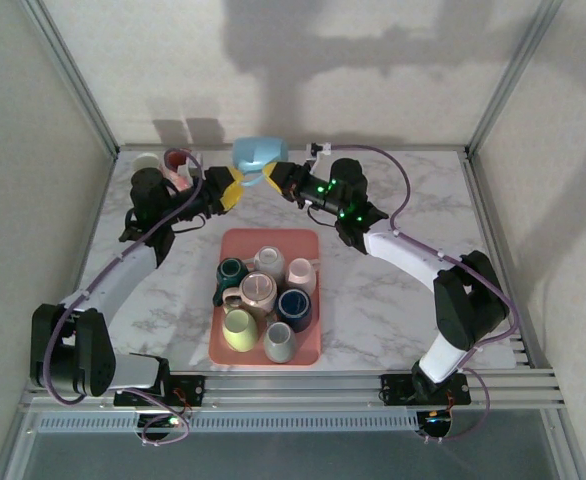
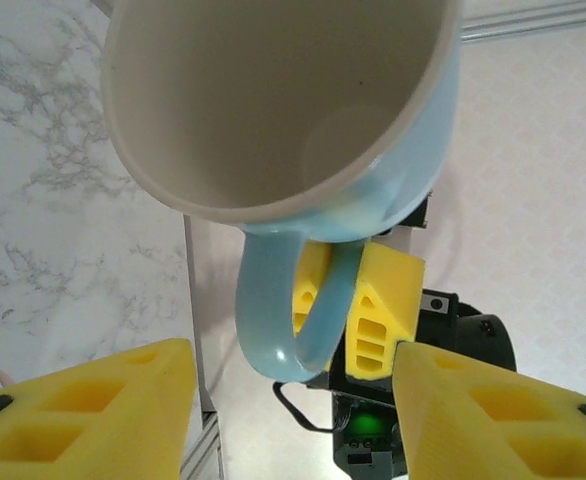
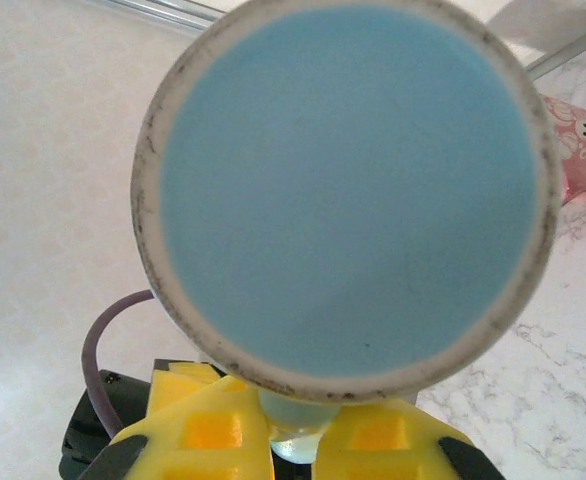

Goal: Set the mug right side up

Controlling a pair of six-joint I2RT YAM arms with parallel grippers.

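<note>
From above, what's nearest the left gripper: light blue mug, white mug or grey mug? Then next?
1. Light blue mug, right beside the left gripper.
2. White mug, at the far end of the tray.
3. Grey mug, at the tray's near end.

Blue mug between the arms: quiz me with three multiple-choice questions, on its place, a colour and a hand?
1. Where is the mug? A in the tray; B in the air beyond the tray; C by the arm bases.
2. The tray's colour? A pink; B green; C black.
3. The left hand is: A open; B shut on the mug; C gripping the tray.
B: the right hand holds it up by its handle. A: it is pink. A: its fingers stand wide apart.
</note>
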